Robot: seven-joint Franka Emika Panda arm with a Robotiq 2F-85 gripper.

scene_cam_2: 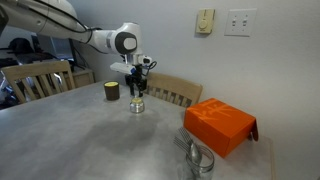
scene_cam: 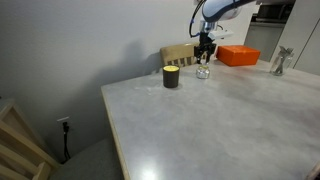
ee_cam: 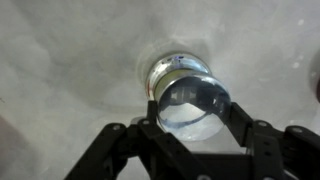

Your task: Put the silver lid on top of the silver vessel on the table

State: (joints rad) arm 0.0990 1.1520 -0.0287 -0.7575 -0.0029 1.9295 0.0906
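Note:
The silver vessel [ee_cam: 178, 68] stands on the pale grey table [ee_cam: 60, 60], seen from above in the wrist view. It also shows in both exterior views [scene_cam: 203, 72] [scene_cam_2: 137, 105]. My gripper [ee_cam: 192, 118] is shut on the silver lid [ee_cam: 190, 105], with a finger on each side of its rim. The lid is tilted and held just above the vessel, covering its near part. In the exterior views the gripper [scene_cam: 205, 52] [scene_cam_2: 137, 82] hangs straight over the vessel.
A black cup [scene_cam: 171, 77] [scene_cam_2: 112, 91] stands next to the vessel. An orange box [scene_cam: 238, 55] [scene_cam_2: 220, 123] lies further along the table, with a shiny metal object [scene_cam_2: 198, 160] near it. Wooden chairs [scene_cam_2: 175, 90] stand at the table's edge.

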